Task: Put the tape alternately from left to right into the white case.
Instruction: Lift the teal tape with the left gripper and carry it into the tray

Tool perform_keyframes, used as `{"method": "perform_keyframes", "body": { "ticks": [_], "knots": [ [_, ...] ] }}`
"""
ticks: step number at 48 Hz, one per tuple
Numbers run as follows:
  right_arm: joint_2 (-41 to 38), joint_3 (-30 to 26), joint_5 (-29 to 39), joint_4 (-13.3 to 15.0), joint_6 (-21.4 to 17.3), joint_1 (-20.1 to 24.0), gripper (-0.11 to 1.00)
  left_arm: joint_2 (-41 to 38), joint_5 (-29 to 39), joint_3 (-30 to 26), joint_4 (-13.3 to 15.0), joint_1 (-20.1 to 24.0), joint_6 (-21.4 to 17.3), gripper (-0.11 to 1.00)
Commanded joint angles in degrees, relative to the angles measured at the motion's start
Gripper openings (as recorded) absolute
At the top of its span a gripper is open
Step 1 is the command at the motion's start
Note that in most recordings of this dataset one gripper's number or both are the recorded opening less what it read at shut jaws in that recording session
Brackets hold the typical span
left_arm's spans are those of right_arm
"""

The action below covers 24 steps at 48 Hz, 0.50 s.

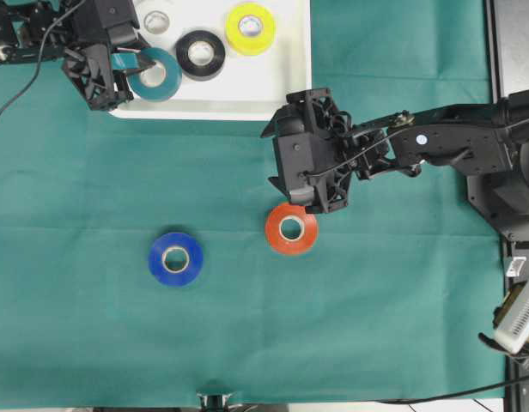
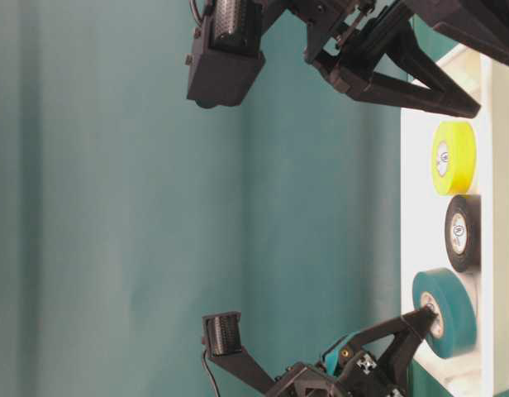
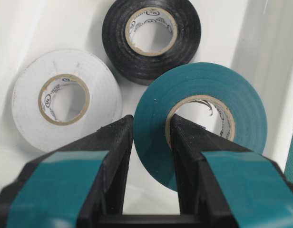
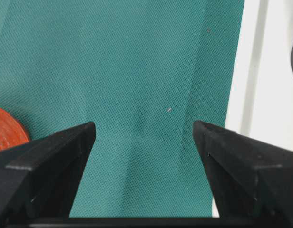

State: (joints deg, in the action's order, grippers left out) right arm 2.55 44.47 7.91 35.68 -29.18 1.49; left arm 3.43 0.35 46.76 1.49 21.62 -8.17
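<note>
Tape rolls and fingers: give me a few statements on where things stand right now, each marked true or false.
1. The left gripper is shut on the teal roll. True.
2. The red roll lies in the white case. False: it lies on the green cloth.
3. The right gripper is open and holds nothing. True.
4. The blue roll is stacked on the red one. False: they lie apart.
5. The black roll is in the case. True.

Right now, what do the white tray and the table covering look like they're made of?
The white tray: likely smooth plastic, with soft reflections on its wall in the left wrist view. The table covering: seemingly matte green woven cloth, with a fine mesh texture in the right wrist view and faint creases.
</note>
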Motion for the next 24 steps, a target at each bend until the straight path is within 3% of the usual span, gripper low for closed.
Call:
{"method": "perform_keyframes", "body": {
  "ticks": [1,7,17,21,24],
  "knots": [
    [1.4,-0.4,-0.4,0.0,-0.1,0.1,0.85,0.9,1.0,-1.3,0.0,0.1,0.2,0.22],
    [1.4,-0.4,-0.4,-0.1,-0.1,0.1,0.85,0.9,3.3,-1.8,0.0,0.1,0.2,0.28],
    [1.4,-0.4,-0.4,0.0,-0.1,0.1,0.85,1.3,3.5,-1.8,0.0,0.1,-0.1,0.87],
    [1.4,-0.4,-0.4,-0.1,-0.1,0.1,0.85,1.6,3.5,-1.8,0.1,0.1,-0.2,0.99],
    [1.4,-0.4,-0.4,0.0,-0.1,0.1,0.85,1.8,3.5,-1.8,0.0,0.1,-0.2,1.0]
  ]
}}
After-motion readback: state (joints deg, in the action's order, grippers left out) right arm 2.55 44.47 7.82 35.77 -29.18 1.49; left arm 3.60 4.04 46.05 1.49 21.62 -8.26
